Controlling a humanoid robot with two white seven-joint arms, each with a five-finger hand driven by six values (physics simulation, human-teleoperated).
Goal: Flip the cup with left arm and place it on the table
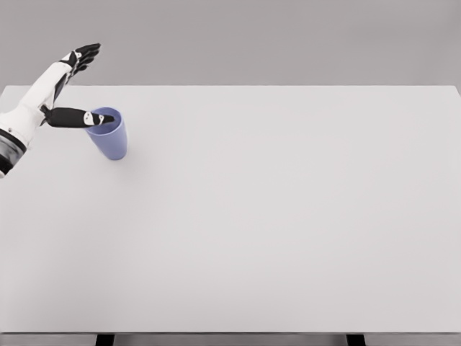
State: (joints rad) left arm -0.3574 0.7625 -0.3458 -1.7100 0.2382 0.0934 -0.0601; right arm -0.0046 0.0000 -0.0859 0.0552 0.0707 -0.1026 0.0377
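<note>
A blue cup (pixel 109 135) stands upright on the white table (pixel 274 216) at the far left, its mouth facing up. My left hand (pixel 81 85) comes in from the left edge and sits just left of the cup. Its black fingers (pixel 85 55) stretch up and away from the cup, spread apart. The black thumb (pixel 81 117) points right, and its tip lies over the cup's rim. The hand does not close around the cup. My right arm does not show.
The table's far edge runs just behind the hand. Its left edge lies close to the cup. Two dark table legs (pixel 105 339) show below the front edge.
</note>
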